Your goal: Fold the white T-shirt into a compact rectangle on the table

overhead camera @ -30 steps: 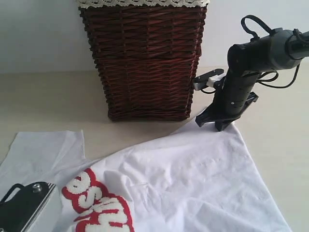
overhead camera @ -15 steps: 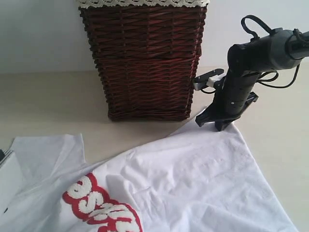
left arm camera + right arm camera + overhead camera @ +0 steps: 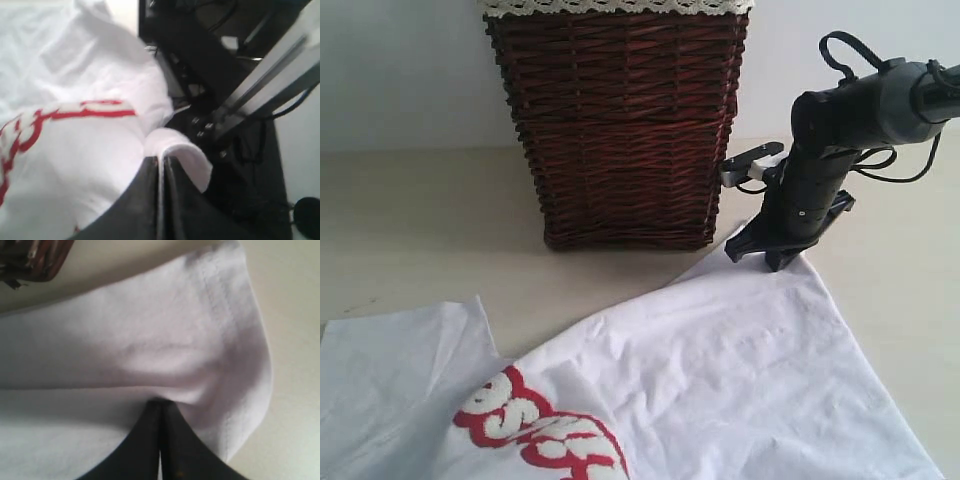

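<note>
The white T-shirt point(image 3: 720, 370) lies spread over the near part of the table point(image 3: 430, 220), its red band with fuzzy white letters point(image 3: 535, 435) at the lower left. My right gripper point(image 3: 772, 258) is shut on the shirt's far hem corner point(image 3: 225, 360), just right of the basket. My left gripper point(image 3: 161, 162) is out of the exterior view; in its wrist view the black jaws are shut on a fold of the white T-shirt point(image 3: 75, 150), near the table's front edge, with the red lettering point(image 3: 90, 111) close by.
A dark brown wicker basket point(image 3: 620, 125) with a lace-trimmed liner point(image 3: 615, 6) stands at the back middle, close to my right arm point(image 3: 840, 120). Beyond the table edge, the left wrist view shows a dark frame and cables point(image 3: 235, 75). Bare table point(image 3: 910, 290) lies right of the shirt.
My left gripper has moved out of the exterior view at lower left, dragging the shirt's near side and red lettering with it; the cloth lies flatter. The right gripper has stayed put.
</note>
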### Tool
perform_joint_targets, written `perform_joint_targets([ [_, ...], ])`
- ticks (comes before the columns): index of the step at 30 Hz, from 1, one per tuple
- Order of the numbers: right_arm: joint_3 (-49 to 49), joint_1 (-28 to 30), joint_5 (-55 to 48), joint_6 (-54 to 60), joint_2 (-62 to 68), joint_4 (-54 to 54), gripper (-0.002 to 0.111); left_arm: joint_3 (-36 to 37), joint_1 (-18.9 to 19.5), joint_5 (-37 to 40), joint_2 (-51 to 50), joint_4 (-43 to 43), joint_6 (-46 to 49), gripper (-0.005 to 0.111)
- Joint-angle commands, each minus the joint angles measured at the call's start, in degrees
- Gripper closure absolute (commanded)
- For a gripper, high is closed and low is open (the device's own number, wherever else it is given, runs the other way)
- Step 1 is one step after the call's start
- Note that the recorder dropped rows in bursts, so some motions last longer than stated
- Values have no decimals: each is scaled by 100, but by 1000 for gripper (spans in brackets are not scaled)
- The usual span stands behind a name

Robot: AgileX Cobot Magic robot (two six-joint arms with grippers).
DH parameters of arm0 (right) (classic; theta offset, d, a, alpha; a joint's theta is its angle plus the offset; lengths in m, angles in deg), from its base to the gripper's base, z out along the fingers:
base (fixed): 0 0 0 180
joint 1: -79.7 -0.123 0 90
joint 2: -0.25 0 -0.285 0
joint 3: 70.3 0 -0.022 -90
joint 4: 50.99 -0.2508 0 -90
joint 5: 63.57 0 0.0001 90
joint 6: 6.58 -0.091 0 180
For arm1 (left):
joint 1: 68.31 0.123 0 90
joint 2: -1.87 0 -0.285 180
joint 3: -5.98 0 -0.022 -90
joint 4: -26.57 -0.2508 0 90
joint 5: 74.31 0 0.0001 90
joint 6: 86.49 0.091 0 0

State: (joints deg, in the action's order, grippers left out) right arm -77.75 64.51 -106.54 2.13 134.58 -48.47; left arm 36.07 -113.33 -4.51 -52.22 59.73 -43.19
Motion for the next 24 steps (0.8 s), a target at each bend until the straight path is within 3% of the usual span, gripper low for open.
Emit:
perform_joint_targets([
  [1,12,58,117,-89,224,54,108,771,-12,16,27,-1319,-759,107],
  [5,12,58,117,-89,224,54,108,1503,-12,16,-40,-1303,-753,107],
  [9,12,58,94,-89,224,54,108,1630,-23,16,-7,-1827,-862,102],
  [11,12,58,70,-89,224,54,108,1554,-23,16,17,-1816,-862,86],
  [15,12,58,49,-89,224,54,108,1155,-23,16,184,-2186,-1082,44],
  [17,12,58,49,-89,224,54,108,916,-23,16,277,-2675,-1846,35],
  [19,12,58,49,-89,224,54,108,828,-23,-38,318,-3488,-2820,42],
  [22,12,58,36,-89,224,54,108,970,-10,-526,100,-4395,-3994,68],
  [24,12,58,5,-89,224,54,108,1061,-10,-739,-364,-4517,-4439,82],
])
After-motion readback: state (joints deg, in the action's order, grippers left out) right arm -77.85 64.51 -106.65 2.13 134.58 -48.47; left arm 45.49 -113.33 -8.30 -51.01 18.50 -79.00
